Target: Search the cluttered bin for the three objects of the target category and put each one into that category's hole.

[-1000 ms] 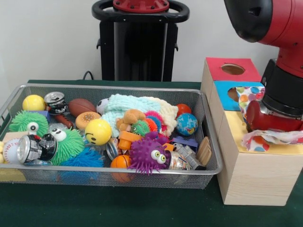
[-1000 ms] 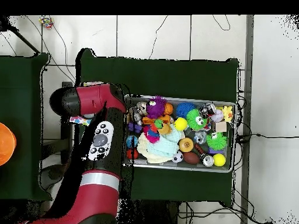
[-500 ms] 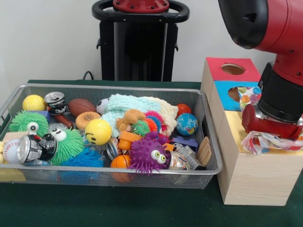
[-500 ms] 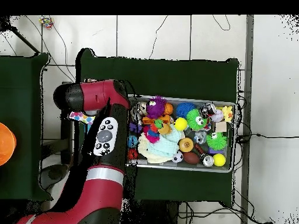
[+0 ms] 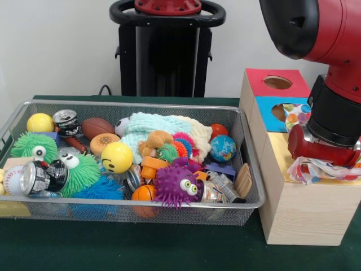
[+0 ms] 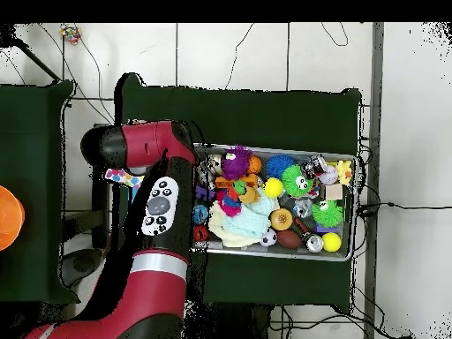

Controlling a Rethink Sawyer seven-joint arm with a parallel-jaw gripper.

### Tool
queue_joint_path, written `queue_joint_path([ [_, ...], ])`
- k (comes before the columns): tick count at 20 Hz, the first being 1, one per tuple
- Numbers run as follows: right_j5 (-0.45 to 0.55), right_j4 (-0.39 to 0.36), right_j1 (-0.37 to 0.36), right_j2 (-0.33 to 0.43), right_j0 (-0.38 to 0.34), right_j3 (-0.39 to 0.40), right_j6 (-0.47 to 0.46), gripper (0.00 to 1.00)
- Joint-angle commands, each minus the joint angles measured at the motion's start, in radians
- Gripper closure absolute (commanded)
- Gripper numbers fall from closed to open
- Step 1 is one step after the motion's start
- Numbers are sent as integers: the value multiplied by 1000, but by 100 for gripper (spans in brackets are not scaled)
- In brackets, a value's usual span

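Note:
A polka-dot cloth lies bunched on the yellow top of the wooden box, and part of it reaches up beside the blue section. My gripper is pressed down right on this cloth, and the red wrist hides its tips. The overhead view shows a corner of the cloth beside the arm. The red section has an open round hole. The wire bin is full of toys, among them a pale green knitted cloth.
The bin holds a yellow smiley ball, a purple fuzzy toy, a globe ball, crushed cans, a football and green fuzzy toys. The box stands close against the bin's right side.
Since a second ago the arm has shifted slightly left and the cloth under it has bunched closer. Nothing has moved in the last half second.

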Motion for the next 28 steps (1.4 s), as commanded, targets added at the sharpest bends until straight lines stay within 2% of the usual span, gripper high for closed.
queue_joint_path([
  [1,-222,-28,259,126,-78,3,119,0],
  [8,-191,-40,240,124,-82,4,89,0],
  [19,-150,-42,127,117,-71,89,72,0],
  [28,-59,-37,-35,83,-32,170,74,0],
])
